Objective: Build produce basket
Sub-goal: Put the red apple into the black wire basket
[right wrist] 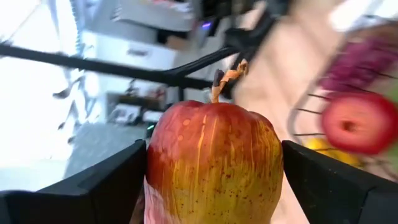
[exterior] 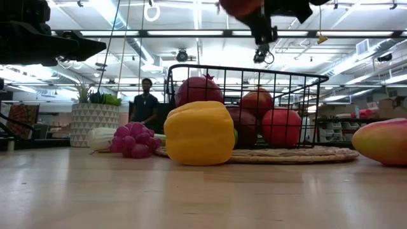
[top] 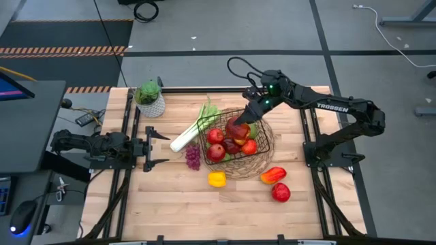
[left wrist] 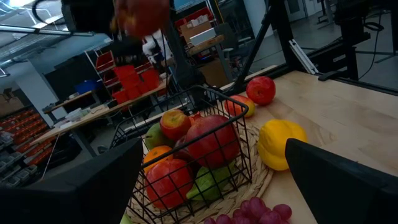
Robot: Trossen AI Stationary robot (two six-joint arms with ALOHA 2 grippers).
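The dark wire basket [top: 270, 145] on its wicker base stands mid-table, holding several apples, an orange and green pears. My right gripper [top: 240, 126] hovers over it, shut on a red-yellow apple [right wrist: 211, 162], which also shows at the top of the low view [exterior: 240, 6]. Outside the basket, a leek [top: 193, 130] and purple grapes [top: 193, 157] lie on the table to its left. A yellow pepper [top: 216, 179], a red-orange pepper [top: 272, 175] and a red apple [top: 281, 192] lie on the table in front. My left gripper [top: 159, 148] waits open at the table's left. My right gripper pinches the apple between its two fingers [right wrist: 99, 186], on two opposite sides of its body [right wrist: 157, 168]. It comes from the table's far right, close to level. The stem [right wrist: 225, 78] shows past the fingers. The apple is lifted clear above the basket's fruit.
A leafy plant in a white pot [top: 150, 99] stands at the far left corner. Bare wood lies along the near edge. A person stands in the room beyond the table [exterior: 145, 105].
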